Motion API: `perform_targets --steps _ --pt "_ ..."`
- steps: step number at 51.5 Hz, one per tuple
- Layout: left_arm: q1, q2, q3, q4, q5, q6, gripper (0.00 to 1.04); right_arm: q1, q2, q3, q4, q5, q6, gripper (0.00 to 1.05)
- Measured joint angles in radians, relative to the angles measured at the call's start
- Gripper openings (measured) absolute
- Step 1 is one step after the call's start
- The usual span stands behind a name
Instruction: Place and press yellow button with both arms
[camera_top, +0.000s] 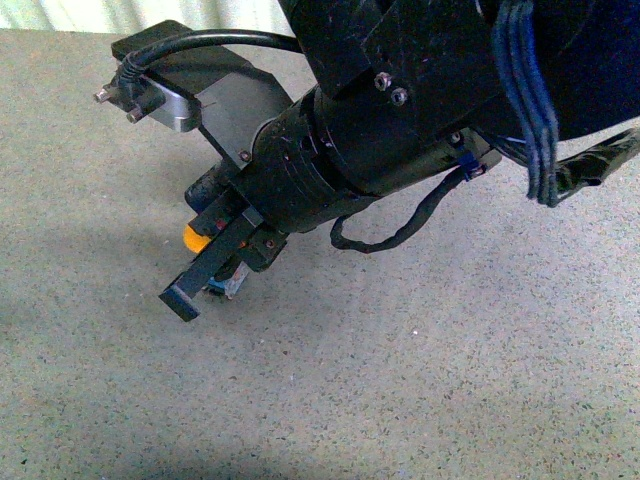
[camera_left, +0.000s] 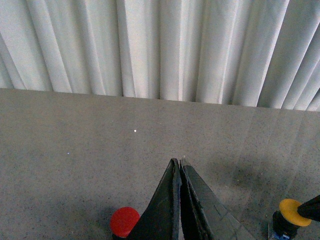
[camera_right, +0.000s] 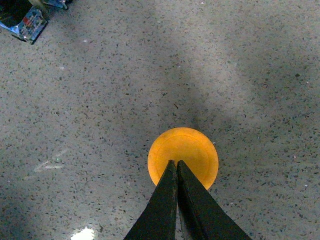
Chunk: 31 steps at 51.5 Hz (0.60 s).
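So the yellow button (camera_top: 196, 237) is standing upright on the speckled grey worktop (camera_top: 450, 380), a bit left of the middle and well back from the near edge. The right arm (camera_top: 400, 90) comes in from the far right corner and mostly covers it. The right gripper (camera_right: 173, 162) has its jaws pressed together with nothing between them, tips sitting over the orange cap. Can't really tell if they're touching it or just above it.

The left gripper (camera_left: 179, 162) is also squeezed closed and empty. It points toward the far edge where the white curtain (camera_left: 160, 45) hangs. A red button (camera_left: 124, 221) sits just beside it, with the yellow one off to its other side.
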Motion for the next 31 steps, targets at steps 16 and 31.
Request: perform_targets --steps 16,31 --pt "0.0 0.0 0.0 0.0 0.0 0.0 0.02 -0.043 -0.162 -0.089 0.054 -0.017 0.028 0.01" --pt "0.0 0.0 0.0 0.0 0.0 0.0 0.02 -0.196 -0.34 -0.296 0.253 -0.029 0.209 0.16"
